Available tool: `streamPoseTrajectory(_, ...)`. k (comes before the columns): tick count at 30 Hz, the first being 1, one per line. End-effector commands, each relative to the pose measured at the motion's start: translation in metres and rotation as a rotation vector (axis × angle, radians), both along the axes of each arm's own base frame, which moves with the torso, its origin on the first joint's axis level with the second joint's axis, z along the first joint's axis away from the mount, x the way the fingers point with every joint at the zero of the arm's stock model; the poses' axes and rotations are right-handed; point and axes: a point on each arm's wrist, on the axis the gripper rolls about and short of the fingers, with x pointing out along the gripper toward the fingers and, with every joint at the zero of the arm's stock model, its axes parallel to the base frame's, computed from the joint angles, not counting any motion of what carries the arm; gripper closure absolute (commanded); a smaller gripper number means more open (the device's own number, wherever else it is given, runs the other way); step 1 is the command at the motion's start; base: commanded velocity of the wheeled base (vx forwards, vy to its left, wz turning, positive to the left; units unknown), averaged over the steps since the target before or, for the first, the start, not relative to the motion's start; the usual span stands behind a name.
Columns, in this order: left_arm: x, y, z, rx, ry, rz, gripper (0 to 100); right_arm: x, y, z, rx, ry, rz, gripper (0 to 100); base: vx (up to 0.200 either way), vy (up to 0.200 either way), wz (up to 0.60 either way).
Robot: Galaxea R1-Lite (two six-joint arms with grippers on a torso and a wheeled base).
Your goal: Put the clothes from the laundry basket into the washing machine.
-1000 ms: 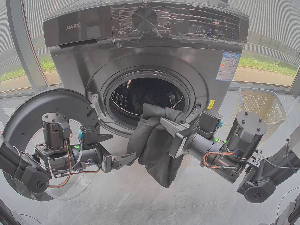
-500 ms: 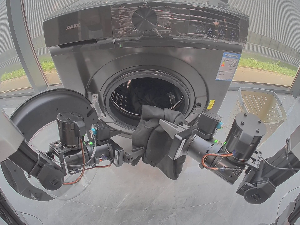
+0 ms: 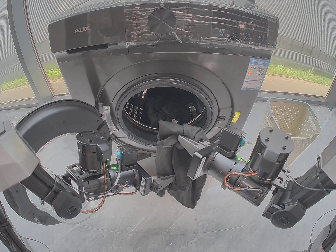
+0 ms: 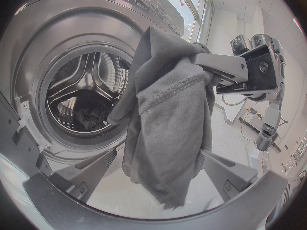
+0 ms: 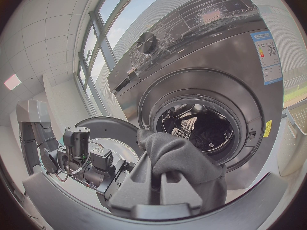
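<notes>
Your right gripper (image 3: 182,140) clamped the grey garment (image 3: 176,167) at the washing machine (image 3: 87,74) mouth; left gripper (image 4: 155,155) jaws spread around it.

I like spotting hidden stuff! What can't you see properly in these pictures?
- Laundry basket bottom, head view: its own wall and the right arm hide it; leftover clothes unknowable.
- Dark clothes in the drum, head view: too shadowy to count.
- Grey garment, all views: bunched in the right claw, so its type is unclear.
</notes>
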Motion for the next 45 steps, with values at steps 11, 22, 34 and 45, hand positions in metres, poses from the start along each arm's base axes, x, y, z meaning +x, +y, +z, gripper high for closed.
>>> streamPoseTrajectory(11, 0.022, -0.008, -0.025, -0.018, -0.020, 0.047, 0, 0.001, 0.002, -0.004, -0.010, 0.008, -0.002, 100, 0.000, 0.000, 0.00)
streamPoseTrajectory(22, 0.035, 0.011, -0.021, -0.028, -0.044, 0.126, 0, 0.002, 0.001, -0.005, -0.014, 0.007, -0.003, 100, 0.000, 0.000, 0.00)
streamPoseTrajectory(34, 0.038, 0.018, -0.013, -0.062, -0.098, 0.145, 0, 0.012, -0.001, -0.016, -0.050, 0.022, -0.031, 100, 0.000, 0.000, 0.00)
streamPoseTrajectory(45, 0.040, 0.017, -0.014, -0.085, -0.113, 0.152, 0, 0.019, -0.003, -0.024, -0.068, -0.002, -0.051, 100, 0.000, 0.000, 0.00)
